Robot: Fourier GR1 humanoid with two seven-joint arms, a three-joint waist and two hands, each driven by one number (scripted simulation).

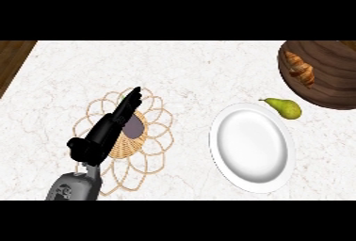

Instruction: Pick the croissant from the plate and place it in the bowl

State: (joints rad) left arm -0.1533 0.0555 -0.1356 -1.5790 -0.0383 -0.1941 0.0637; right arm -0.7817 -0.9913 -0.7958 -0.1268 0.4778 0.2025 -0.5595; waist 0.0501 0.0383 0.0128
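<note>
The croissant [300, 68] lies on the dark wooden plate [330, 89] at the back right corner, near its left edge. The white bowl [254, 146] sits at centre right with nothing in it. My left hand [104, 134] is far from both, on the left, stretched with straight fingers over a wicker basket [158, 141]. It is open and holds nothing. My right hand does not show.
A green pear [284, 107] lies on the counter between the bowl's far edge and the plate. A dark purple object [134, 126] sits in the basket's middle, partly hidden by my left hand. Wood shows beyond the marble counter [195, 66] at the back left.
</note>
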